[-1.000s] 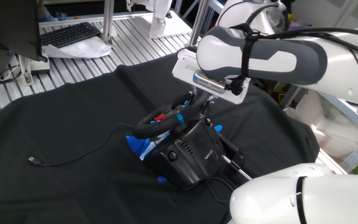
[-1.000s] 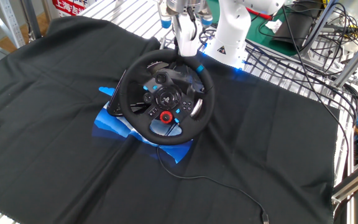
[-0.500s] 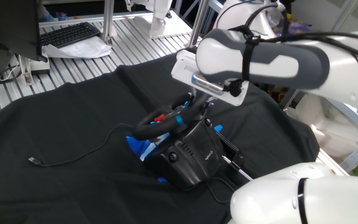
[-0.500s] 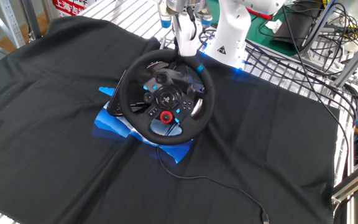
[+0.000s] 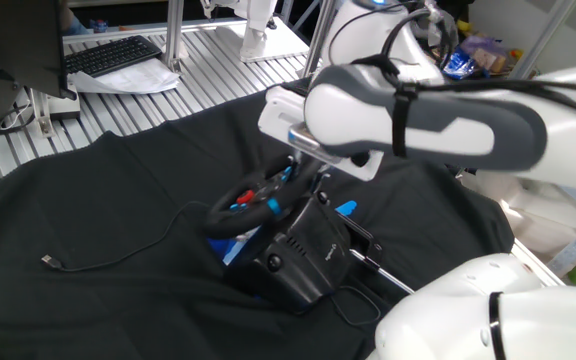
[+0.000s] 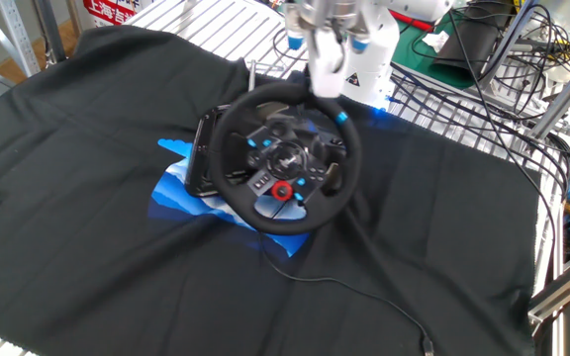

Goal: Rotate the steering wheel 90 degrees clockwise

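Steering wheel shifted right (claw tips blurred, hidden).

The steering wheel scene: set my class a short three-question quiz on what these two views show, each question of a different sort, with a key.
1. True or false: the hand is at the far top of the steering wheel rim, by the blue stripe.
2. Multiple choice: what does the wheel's base sit on? A) bare metal slats B) a black cloth C) a green mat
3. Fill in: the loose cable lying on the cloth ends in a small ____.

Key: 1 true; 2 B; 3 plug.
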`<state>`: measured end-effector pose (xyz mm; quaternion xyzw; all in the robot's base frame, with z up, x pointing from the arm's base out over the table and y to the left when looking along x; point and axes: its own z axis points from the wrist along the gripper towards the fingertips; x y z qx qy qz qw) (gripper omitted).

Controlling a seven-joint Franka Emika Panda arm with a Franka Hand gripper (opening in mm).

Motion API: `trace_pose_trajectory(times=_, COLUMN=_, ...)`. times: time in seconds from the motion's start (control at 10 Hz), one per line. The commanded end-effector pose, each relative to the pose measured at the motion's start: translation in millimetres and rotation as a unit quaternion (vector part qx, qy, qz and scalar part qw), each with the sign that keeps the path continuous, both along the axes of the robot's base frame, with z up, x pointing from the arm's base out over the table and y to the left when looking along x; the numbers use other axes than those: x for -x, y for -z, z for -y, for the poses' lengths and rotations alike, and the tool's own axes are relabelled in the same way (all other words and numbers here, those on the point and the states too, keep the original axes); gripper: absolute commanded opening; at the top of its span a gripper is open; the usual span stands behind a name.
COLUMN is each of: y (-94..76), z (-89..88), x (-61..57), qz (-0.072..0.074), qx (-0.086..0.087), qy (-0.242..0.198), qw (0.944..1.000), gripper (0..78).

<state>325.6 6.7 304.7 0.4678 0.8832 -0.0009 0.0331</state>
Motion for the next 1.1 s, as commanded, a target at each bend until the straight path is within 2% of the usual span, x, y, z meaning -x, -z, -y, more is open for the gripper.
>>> trace_pose_trajectory(times=0.1, y=-1.5, z=-9.3, x=-1.0, qz=0.022, qx=0.016, qy=0.017, qw=0.9995, gripper=1.1)
trace_pose_trajectory(times=0.5, y=6.1, z=-16.8, x=-4.8, qz=0.035, qx=0.029, qy=0.039, qw=0.9982, gripper=1.1)
trace_pose_trajectory(times=1.1, y=7.3, z=-31.4, x=0.2, qz=0.038, qx=0.025, qy=0.06, qw=0.9971, gripper=1.1)
